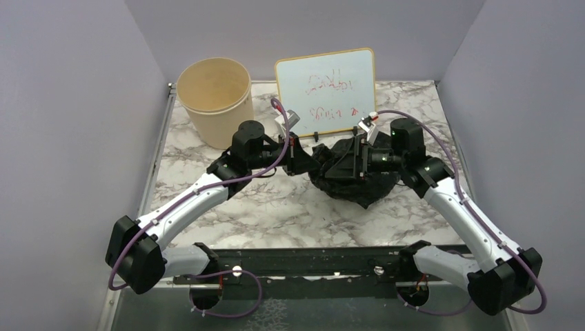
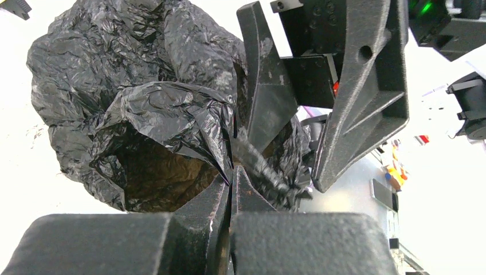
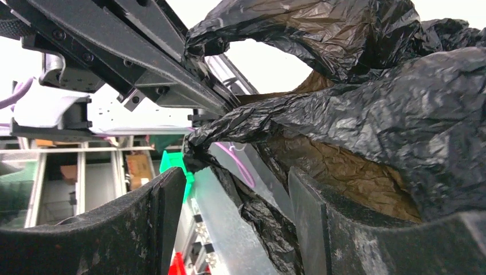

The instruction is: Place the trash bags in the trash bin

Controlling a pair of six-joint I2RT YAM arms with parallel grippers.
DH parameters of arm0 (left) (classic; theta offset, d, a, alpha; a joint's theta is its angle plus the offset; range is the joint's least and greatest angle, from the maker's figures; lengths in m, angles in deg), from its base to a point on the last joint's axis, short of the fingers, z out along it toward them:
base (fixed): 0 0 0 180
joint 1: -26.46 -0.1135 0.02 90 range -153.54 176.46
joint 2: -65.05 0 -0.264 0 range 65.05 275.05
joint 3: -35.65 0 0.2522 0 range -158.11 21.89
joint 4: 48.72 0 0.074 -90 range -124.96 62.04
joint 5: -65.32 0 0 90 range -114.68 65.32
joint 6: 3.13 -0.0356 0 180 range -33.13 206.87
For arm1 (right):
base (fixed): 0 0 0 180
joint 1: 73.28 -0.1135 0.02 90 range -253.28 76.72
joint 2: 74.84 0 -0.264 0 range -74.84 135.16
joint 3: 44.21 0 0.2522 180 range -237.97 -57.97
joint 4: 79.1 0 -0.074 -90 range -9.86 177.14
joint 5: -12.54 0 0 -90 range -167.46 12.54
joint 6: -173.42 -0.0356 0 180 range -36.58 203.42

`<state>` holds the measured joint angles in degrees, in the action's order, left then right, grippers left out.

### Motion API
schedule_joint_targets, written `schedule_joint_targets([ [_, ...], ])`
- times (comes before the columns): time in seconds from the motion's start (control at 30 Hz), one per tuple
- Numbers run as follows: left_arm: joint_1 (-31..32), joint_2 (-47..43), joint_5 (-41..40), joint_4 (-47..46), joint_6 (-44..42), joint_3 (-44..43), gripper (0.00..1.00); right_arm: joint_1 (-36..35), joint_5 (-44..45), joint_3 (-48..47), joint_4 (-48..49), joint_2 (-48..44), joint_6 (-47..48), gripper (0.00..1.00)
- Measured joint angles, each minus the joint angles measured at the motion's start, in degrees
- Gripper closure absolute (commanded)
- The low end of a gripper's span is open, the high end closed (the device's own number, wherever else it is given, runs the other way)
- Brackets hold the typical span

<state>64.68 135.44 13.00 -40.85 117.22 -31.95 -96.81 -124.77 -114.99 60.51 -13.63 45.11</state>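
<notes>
One trash bag, a thin, glossy, crinkled black lump with a gaping mouth, is bunching between the two grippers. The left gripper is pinching a fold of its rim, fingers pressed together. The right gripper is standing spread, with film hanging between its fingers. One smooth, cream, cylindrical trash bin is standing well beyond the left gripper, beside one whiteboard, on the marbled table.

Wrist bg blown out; glare on trash bag.

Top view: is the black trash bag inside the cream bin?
No, the trash bag is in front of the whiteboard, apart from the trash bin, whose inside is bare.
</notes>
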Motion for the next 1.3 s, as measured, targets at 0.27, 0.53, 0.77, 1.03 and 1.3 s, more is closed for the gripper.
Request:
schedule_joint_targets([
  [0.27,0.0,-0.3,0.0,-0.9,0.3,2.2,0.99,0.0,-1.8,6.8,15.4,-1.0,-11.2,0.28],
  [0.53,0.0,-1.4,-0.1,-4.3,3.4,4.3,1.0,-2.8,4.6,9.6,23.9,-1.0,-19.1,0.35],
  [0.77,0.0,-1.8,-0.2,-7.9,5.9,5.0,1.0,-3.9,6.8,11.2,27.1,0.9,-22.1,0.43],
  [1.03,0.0,-1.8,-0.7,-8.2,6.6,6.1,1.0,-4.3,6.9,13.3,31.5,0.9,-24.5,0.72],
  [1.3,0.0,-2.8,-1.2,-9.9,7.1,6.4,1.0,-4.3,10.3,11.6,30.3,-2.2,-22.4,0.72],
])
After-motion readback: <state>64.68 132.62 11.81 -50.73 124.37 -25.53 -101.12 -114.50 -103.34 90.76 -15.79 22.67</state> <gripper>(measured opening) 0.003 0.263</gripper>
